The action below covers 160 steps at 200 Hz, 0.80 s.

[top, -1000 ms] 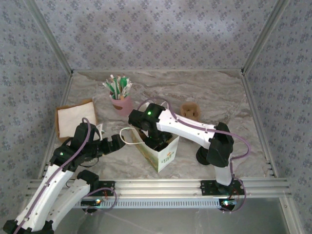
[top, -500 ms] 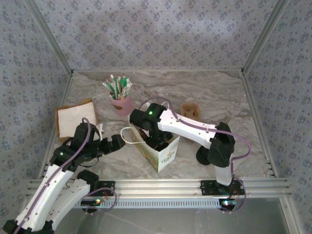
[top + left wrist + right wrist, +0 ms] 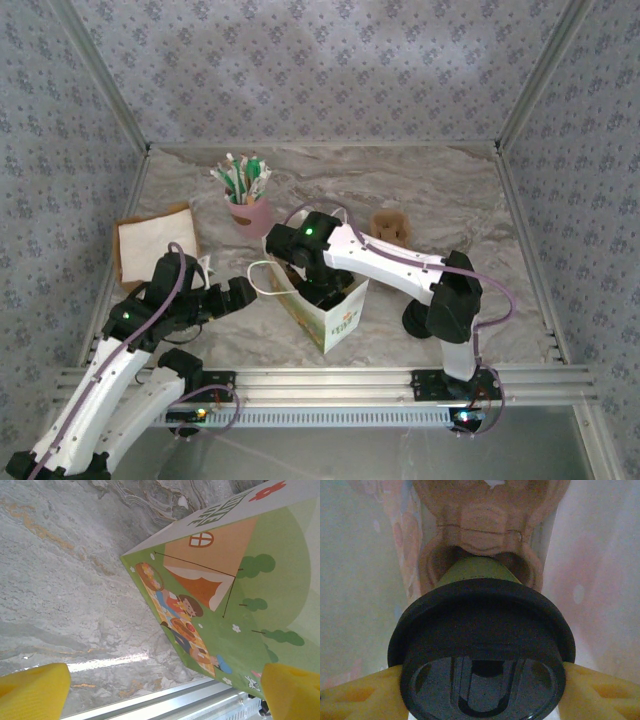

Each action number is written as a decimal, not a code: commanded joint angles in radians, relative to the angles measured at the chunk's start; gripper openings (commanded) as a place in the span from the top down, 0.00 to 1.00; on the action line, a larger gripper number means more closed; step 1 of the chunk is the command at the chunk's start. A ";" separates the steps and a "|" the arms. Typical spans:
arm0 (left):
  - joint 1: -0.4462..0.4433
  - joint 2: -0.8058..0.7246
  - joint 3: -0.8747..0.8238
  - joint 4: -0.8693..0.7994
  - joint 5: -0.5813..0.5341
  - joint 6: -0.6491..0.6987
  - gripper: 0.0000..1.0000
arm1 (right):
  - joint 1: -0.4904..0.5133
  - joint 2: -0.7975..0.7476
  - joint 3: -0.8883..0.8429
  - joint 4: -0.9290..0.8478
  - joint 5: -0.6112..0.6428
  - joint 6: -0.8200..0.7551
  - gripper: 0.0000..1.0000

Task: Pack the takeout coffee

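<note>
Black-lidded takeout coffee (image 3: 482,645) inside white bag (image 3: 338,318) | right gripper (image 3: 481,692) clamped on it | left gripper (image 3: 164,692) fingers apart, left of bag

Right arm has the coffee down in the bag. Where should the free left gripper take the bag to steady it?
Take the bag by its upper left rim, near the white handle loop, coming in from the left with the open left gripper. The bag stands upright, and the right gripper fills the opening from above with the coffee, so that outer side looks freest.
</note>
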 commanded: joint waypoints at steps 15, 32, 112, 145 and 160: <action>-0.006 -0.013 0.023 -0.010 -0.013 -0.004 0.02 | -0.002 0.000 -0.020 0.007 -0.016 -0.012 0.30; -0.006 -0.013 0.024 -0.010 -0.013 -0.004 0.02 | -0.001 0.001 -0.020 0.006 -0.016 -0.012 0.30; -0.006 -0.013 0.023 -0.008 -0.014 -0.005 0.02 | -0.002 0.002 -0.027 0.010 -0.020 -0.012 0.30; -0.006 -0.013 0.022 -0.008 -0.013 -0.006 0.02 | -0.004 0.005 -0.034 0.016 -0.024 -0.014 0.30; -0.006 -0.013 0.023 -0.010 -0.013 -0.006 0.02 | -0.003 0.007 -0.035 0.019 -0.028 -0.015 0.30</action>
